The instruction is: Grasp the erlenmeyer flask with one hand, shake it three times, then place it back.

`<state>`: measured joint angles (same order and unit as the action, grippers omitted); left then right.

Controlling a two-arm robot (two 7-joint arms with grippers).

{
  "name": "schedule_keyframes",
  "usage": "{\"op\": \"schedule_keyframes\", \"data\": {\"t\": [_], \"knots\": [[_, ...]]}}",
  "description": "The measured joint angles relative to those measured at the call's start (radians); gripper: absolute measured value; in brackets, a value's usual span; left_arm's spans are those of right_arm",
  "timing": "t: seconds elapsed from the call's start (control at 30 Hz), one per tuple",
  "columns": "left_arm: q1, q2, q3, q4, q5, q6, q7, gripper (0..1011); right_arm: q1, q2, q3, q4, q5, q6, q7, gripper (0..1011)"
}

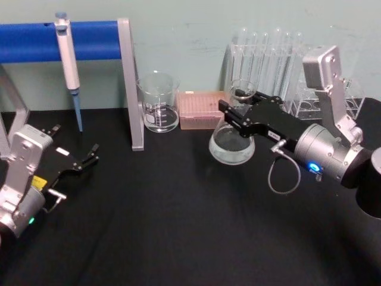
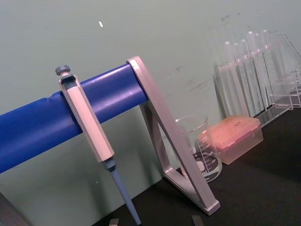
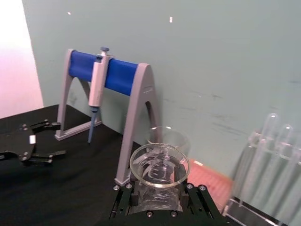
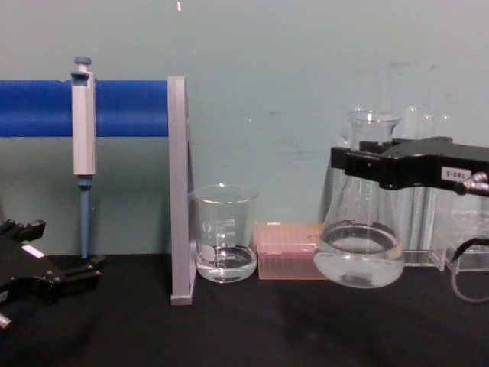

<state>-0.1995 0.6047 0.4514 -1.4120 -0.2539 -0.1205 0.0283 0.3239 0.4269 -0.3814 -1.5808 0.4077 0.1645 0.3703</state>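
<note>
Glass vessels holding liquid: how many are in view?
2. The beaker stands beside the pipette stand's grey leg; the erlenmeyer flask, right of the pink tip box, is held at its neck by the right gripper. Left gripper rests open, far left.

One pipette stand (image 1: 130,83) with a blue bar carries one pipette (image 1: 68,59). Right of the stand are one glass beaker (image 1: 159,102), one pink tip box (image 1: 202,110), one erlenmeyer flask (image 1: 231,146) and a row of test tubes (image 1: 268,56), at least four, the exact count unclear. There are two grippers: the left gripper (image 1: 89,156) in front of the stand, the right gripper (image 1: 229,116) well to its right.
</note>
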Motion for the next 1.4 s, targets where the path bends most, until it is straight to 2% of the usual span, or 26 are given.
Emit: {"op": "schedule_keyframes", "data": {"t": [0.33,0.7,1.07,1.4], "knots": [[0.000,0.000,0.000,0.000,0.000,0.000,0.000,1001,0.005,-0.009,-0.034,-0.011,0.006,0.002,0.047,451],[0.000,0.000,0.000,0.000,0.000,0.000,0.000,1001,0.015,-0.006,-0.094,-0.026,0.042,0.005,0.119,451],[0.000,0.000,0.000,0.000,0.000,0.000,0.000,1001,0.033,0.019,-0.149,-0.040,0.079,-0.002,0.181,451],[0.000,0.000,0.000,0.000,0.000,0.000,0.000,1001,0.045,0.046,-0.168,-0.041,0.101,-0.016,0.197,451]]}}
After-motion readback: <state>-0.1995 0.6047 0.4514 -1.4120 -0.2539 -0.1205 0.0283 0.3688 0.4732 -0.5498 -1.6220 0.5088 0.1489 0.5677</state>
